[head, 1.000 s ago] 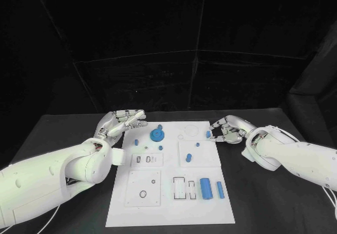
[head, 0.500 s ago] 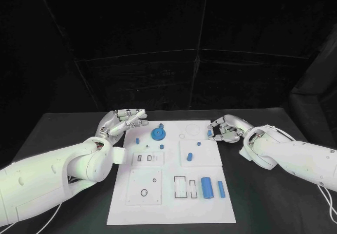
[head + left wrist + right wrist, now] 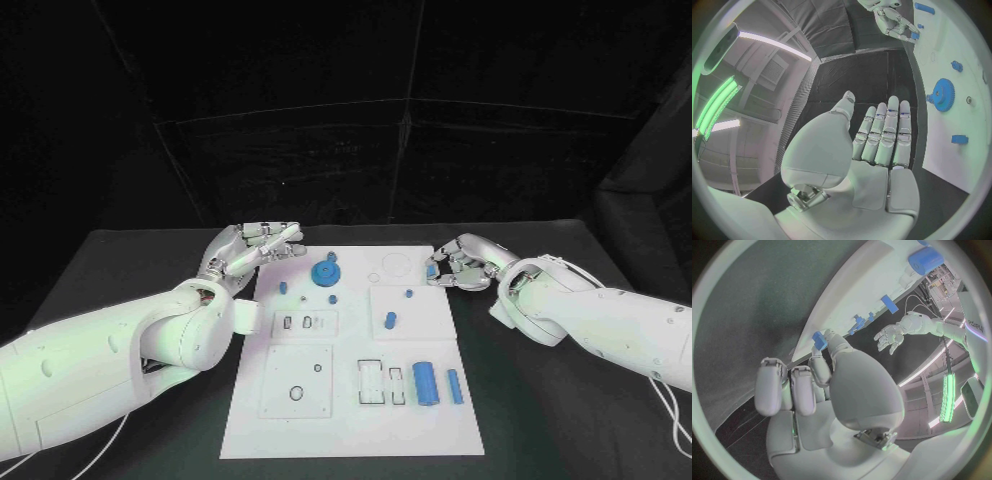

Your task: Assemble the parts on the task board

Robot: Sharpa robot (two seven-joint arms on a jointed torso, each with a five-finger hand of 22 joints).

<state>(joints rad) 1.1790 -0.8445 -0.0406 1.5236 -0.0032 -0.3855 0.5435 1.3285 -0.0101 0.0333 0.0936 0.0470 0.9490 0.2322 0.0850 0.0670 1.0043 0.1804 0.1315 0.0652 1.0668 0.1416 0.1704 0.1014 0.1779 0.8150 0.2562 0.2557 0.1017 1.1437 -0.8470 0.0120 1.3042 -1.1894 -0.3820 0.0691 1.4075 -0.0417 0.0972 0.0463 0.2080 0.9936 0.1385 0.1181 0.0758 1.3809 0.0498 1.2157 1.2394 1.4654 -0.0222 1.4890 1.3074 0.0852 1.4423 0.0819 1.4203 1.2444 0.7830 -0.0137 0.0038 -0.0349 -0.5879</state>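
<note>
Head camera looks down from above on the whole board [image 3: 346, 400], while each wrist camera sits close behind its own palm, both catching the board's far edge and the opposite hand

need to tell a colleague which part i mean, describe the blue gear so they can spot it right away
Start from the white task board in the middle of the black table and look to its far end, the half nearer the left hand. The blue gear lies there, the only round toothed piece and broader than the small blue parts beside it.
</note>
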